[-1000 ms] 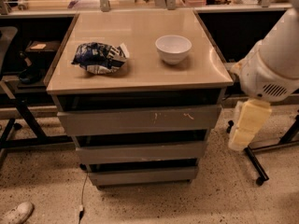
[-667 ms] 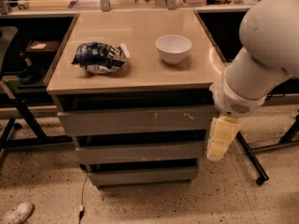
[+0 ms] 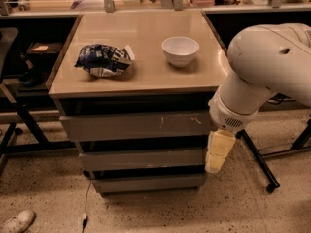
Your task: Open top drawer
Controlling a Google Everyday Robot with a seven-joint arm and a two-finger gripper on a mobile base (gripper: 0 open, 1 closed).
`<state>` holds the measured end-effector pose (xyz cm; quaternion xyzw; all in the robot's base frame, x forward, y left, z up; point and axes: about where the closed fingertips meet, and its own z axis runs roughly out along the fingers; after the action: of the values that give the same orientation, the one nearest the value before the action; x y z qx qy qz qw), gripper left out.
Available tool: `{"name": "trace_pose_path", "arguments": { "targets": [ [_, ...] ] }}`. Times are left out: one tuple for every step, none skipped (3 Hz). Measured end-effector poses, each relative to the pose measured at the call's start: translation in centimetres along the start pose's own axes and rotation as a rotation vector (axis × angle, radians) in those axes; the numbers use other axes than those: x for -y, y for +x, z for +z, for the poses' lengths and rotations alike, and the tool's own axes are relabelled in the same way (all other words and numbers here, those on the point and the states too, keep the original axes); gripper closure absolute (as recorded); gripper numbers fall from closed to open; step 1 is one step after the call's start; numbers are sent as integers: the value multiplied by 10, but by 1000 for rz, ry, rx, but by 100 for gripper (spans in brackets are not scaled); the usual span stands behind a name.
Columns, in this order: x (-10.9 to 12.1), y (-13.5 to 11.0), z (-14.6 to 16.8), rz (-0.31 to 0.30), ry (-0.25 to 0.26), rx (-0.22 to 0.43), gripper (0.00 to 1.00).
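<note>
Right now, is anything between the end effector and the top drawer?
Nothing visible does. The end effector hangs just below the right end of the top drawer, and no object shows between them.

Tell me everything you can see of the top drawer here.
The top drawer is a wide, flat grey front without a handle, marked by small orange-white scratches right of centre. It sits under the tabletop, looks shut, no interior showing. The tool hangs just below its right end; contact cannot be told.
</note>
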<state>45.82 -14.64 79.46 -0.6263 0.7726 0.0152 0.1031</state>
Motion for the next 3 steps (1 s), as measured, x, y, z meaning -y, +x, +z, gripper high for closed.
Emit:
{"name": "trace_pose_path", "arguments": {
  "targets": [
    [-1,-10,26,1,-20,15,0],
    [10,-28,64,-4,-33,27,0],
    [31,-41,88,0,-22,45,0]
  ]
}}
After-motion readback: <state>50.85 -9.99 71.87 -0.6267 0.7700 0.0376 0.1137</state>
